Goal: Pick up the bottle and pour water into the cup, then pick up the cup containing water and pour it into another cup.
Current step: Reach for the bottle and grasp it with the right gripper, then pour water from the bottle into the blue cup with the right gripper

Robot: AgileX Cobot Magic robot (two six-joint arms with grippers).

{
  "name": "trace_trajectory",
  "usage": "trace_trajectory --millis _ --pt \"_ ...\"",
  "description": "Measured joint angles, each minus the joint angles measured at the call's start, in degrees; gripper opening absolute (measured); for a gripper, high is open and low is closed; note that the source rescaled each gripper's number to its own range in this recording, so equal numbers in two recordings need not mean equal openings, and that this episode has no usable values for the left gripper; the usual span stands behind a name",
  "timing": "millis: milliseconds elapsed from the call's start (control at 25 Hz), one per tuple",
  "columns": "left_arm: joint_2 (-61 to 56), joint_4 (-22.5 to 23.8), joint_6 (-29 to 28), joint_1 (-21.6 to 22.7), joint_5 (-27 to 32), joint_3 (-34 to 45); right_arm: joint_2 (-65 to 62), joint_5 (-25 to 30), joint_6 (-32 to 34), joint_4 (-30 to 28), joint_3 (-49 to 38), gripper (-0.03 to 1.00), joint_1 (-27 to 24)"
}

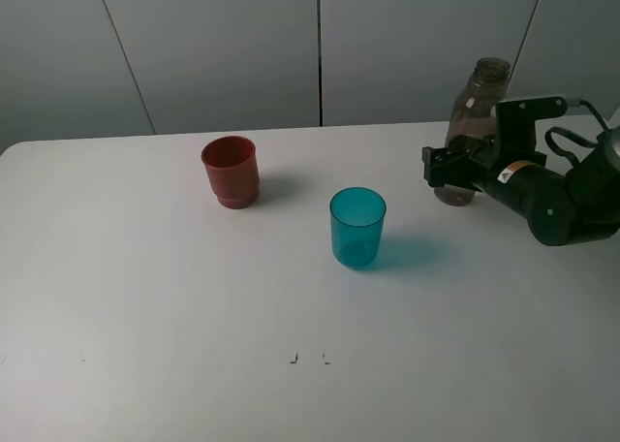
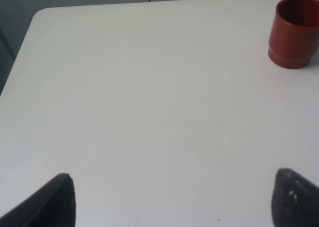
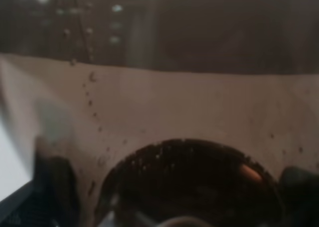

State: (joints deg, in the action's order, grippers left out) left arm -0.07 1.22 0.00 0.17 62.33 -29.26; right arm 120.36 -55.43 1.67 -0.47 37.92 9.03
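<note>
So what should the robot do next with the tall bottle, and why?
Probably close the right gripper on the bottle. Its jaws look open on either side of the bottle's lower body, the bottle stands upright on the table, and it fills the right wrist view, so it seems near enough to grip before any lift toward the teal cup.

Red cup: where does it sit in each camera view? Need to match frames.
Exterior high: the red cup stands upright left of centre, behind and to the left of the teal cup.
Left wrist: in that picture's upper right corner, partly cropped by the edge.
Right wrist: not in it; the bottle fills the picture.
Shared landmark: the white table under the cup, also seen in the left wrist view.
</note>
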Motion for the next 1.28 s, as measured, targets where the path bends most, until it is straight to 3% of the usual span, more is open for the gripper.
trace_trajectory --millis 520,960,1000,1040,1120,1160,1280 --pt "0.0 0.0 0.0 0.0 0.0 0.0 1.8 -5.1 0.6 1.3 1.2 1.00 0.0" --pt "0.0 0.0 0.0 0.0 0.0 0.0 2.0 -6.0 0.9 2.6 1.2 1.00 0.0" --pt "0.0 0.0 0.0 0.0 0.0 0.0 2.0 -6.0 0.9 2.6 1.2 0.92 0.0" --pt "0.0 0.0 0.0 0.0 0.0 0.0 2.0 -6.0 0.9 2.6 1.2 0.74 0.0" --pt "0.0 0.0 0.0 0.0 0.0 0.0 2.0 -6.0 0.9 2.6 1.2 0.14 0.0" --pt "0.0 0.0 0.0 0.0 0.0 0.0 2.0 -6.1 0.9 2.7 1.2 0.00 0.0" --pt "0.0 0.0 0.0 0.0 0.0 0.0 2.0 -6.1 0.7 2.7 1.2 0.01 0.0"
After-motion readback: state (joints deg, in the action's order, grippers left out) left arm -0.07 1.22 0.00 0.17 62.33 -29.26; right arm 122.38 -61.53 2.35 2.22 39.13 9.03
